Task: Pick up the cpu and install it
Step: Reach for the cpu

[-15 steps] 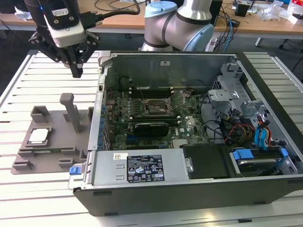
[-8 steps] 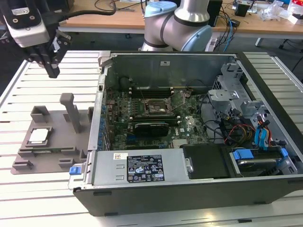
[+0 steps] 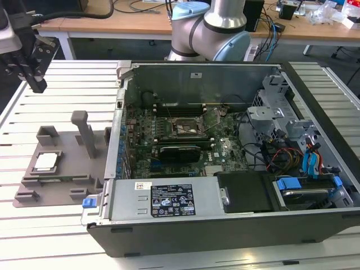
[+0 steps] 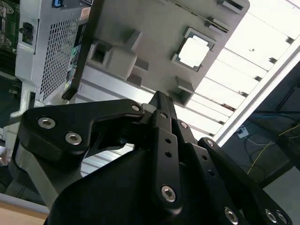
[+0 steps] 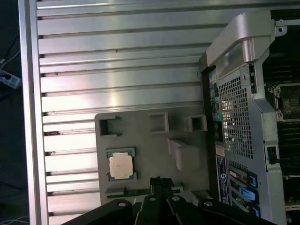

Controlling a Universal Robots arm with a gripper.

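Lying in tray, cpu well apart from jaws (closed).

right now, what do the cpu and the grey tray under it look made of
The cpu: metal top plate, it seems, silver-grey with a pale sheen catching the light. The grey tray: probably moulded plastic, matte, even grey with blocky raised posts and no glare.
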